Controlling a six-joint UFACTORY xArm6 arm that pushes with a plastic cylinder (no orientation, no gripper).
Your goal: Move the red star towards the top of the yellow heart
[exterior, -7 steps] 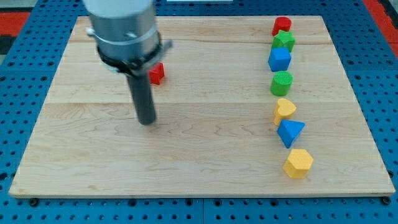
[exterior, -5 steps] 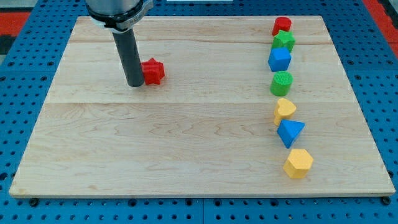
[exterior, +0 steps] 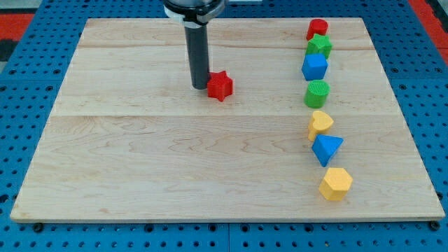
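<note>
- Wooden board (exterior: 140, 168) — pale planks, laid on a blue pegboard surface (exterior: 21, 70).
- My tip (exterior: 200, 87) — lower end of a straight dark rod, set against the view's left side of the red star (exterior: 220, 85); no fingers are fitted, so no open or closed state is recorded.
- Red star — placed in the upper middle of the board, well apart from the column of blocks at the view's right.
- Yellow heart (exterior: 320, 123) — found in that column, below the green cylinder (exterior: 317, 92) and just above the blue triangular block (exterior: 327, 148).
- Column, listed from the view's top: red block (exterior: 317, 29), rounded on top; green star (exterior: 319, 46); blue block (exterior: 314, 66), shape unclear; green cylinder; yellow heart; blue triangular block; yellow hexagonal block (exterior: 336, 183).
</note>
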